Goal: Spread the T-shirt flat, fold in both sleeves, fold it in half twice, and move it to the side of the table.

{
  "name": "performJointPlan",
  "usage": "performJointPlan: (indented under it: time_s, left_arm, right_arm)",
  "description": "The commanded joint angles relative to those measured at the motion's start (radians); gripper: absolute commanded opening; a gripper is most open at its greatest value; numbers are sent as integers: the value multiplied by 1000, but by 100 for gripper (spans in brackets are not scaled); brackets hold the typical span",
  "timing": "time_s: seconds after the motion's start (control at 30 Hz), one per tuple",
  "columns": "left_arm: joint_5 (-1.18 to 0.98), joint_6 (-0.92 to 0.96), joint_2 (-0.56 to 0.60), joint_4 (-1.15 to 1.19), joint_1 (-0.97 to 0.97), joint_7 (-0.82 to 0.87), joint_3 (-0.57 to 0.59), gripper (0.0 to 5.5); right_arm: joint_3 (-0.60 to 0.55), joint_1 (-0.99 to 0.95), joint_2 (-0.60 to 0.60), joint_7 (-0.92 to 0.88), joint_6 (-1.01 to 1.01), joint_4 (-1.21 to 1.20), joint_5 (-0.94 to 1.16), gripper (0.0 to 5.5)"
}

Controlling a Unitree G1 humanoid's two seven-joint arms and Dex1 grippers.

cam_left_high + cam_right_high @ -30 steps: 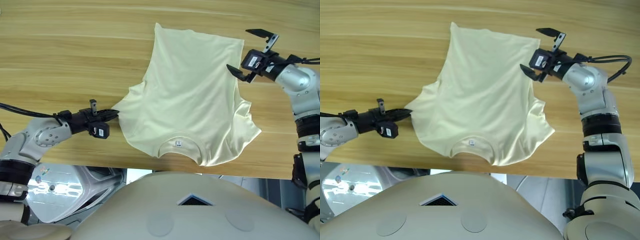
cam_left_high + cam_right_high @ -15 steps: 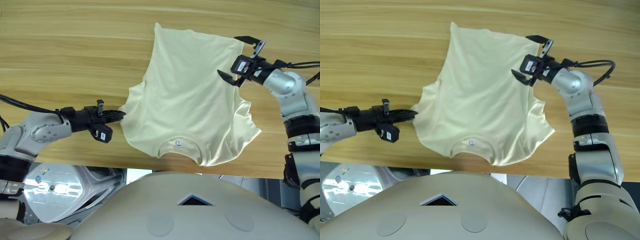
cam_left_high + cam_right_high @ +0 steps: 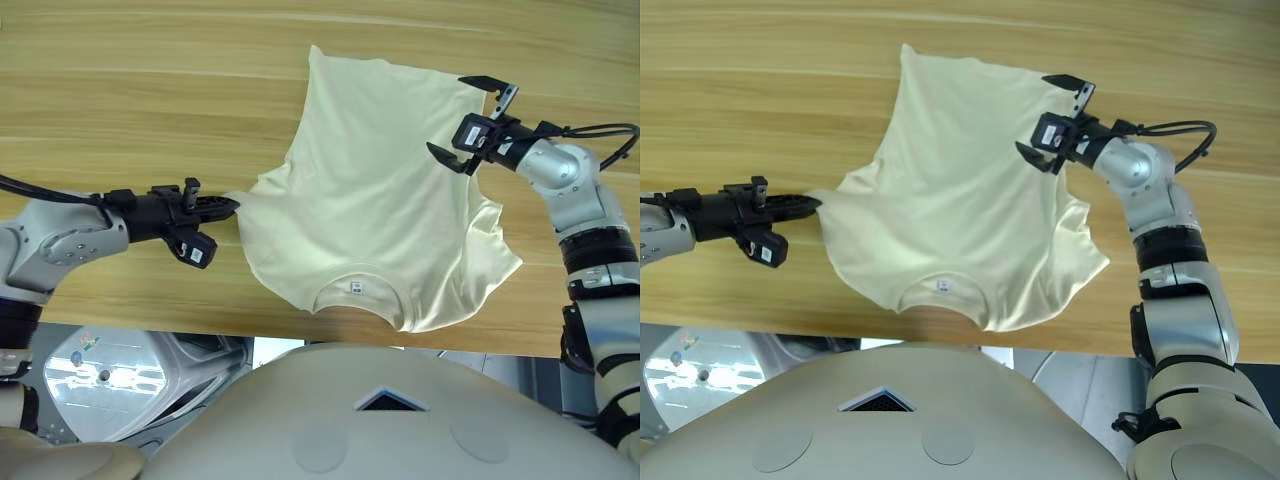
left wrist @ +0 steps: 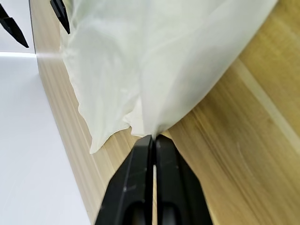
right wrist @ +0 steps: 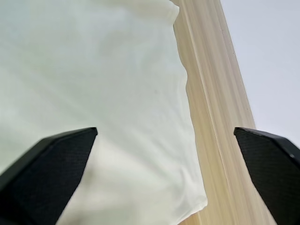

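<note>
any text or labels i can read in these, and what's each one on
No text is legible.
Neck label inside the T-shirt collar: print too small to read.
White sticker on the left gripper: too small to read.
White sticker on the right gripper: too small to read.

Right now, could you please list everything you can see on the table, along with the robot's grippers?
T-shirt: one, pale yellow, lying rumpled on the middle of the table, collar toward the near edge.
Table: one, light wood, under the shirt.
Left gripper: one, black, shut on a pulled-out tip of the T-shirt's left edge.
Right gripper: one, black, open, at the shirt's right edge near its far corner.
</note>
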Motion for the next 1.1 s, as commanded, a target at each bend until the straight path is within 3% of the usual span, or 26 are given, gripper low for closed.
performJointPlan:
  time_s: [0.03, 0.27, 0.87, 1.1]
  left_arm:
    - [24, 5, -26, -51, -15, 13, -5, 2]
    - [58, 1, -167, -173, -37, -36, -168, 2]
    - [84, 37, -219, -182, -98, -80, -227, 2]
    - [88, 70, -274, -166, -116, -111, -294, 106]
  right_arm:
    - [-1, -7, -4, 9, -1, -2, 5, 540]
    - [1, -26, 1, 3, -6, 37, 0, 540]
    - [9, -26, 15, 2, -14, 54, -4, 540]
    - [7, -31, 19, 3, -14, 56, -4, 540]
